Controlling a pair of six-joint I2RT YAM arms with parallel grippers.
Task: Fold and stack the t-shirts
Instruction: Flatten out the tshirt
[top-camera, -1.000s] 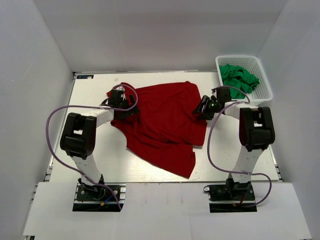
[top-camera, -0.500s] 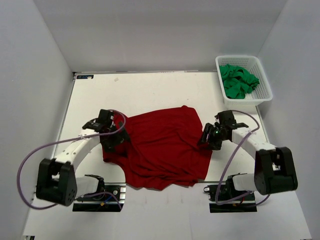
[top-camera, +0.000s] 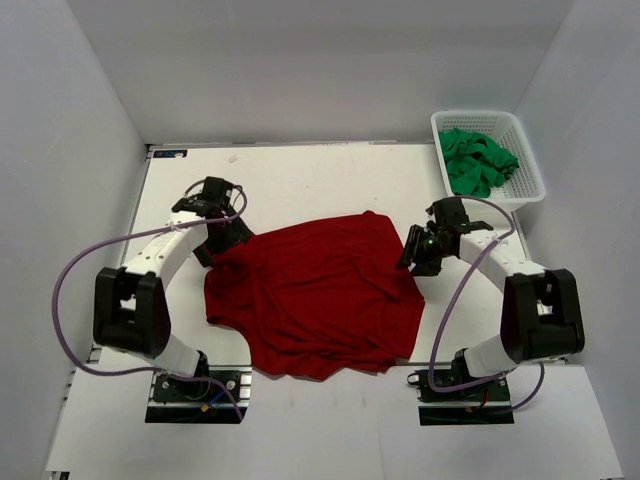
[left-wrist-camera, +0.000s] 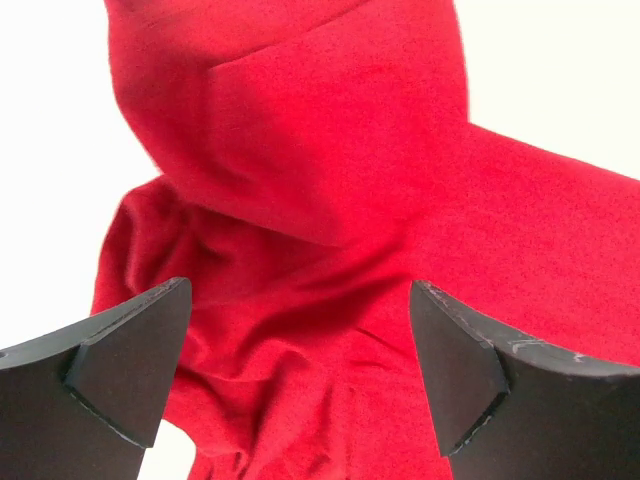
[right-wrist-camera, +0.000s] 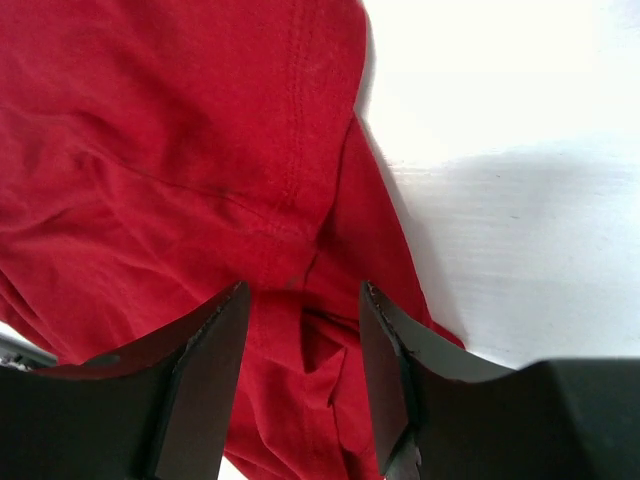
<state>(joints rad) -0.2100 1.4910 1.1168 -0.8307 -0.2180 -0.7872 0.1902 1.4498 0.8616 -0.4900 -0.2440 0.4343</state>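
A deep red t-shirt (top-camera: 320, 295) lies spread and wrinkled on the white table (top-camera: 300, 180), near the front edge. My left gripper (top-camera: 222, 237) is open over the shirt's far left corner; in the left wrist view (left-wrist-camera: 300, 300) its jaws stand wide apart above bunched red cloth (left-wrist-camera: 330, 200). My right gripper (top-camera: 418, 250) is open at the shirt's right edge; in the right wrist view (right-wrist-camera: 303, 300) a fold of the red cloth (right-wrist-camera: 180, 150) lies between the parted jaws. Several bright green t-shirts (top-camera: 478, 160) lie piled in the basket.
The white plastic lattice basket (top-camera: 480, 115) stands at the table's far right corner. White walls enclose the table on the left, back and right. The arms' cables loop beside each base.
The shirt was dragged from mid-table toward the near edge and now lies still. My left gripper has since moved back away from the near edge to the shirt's far left corner. The right gripper also moved.
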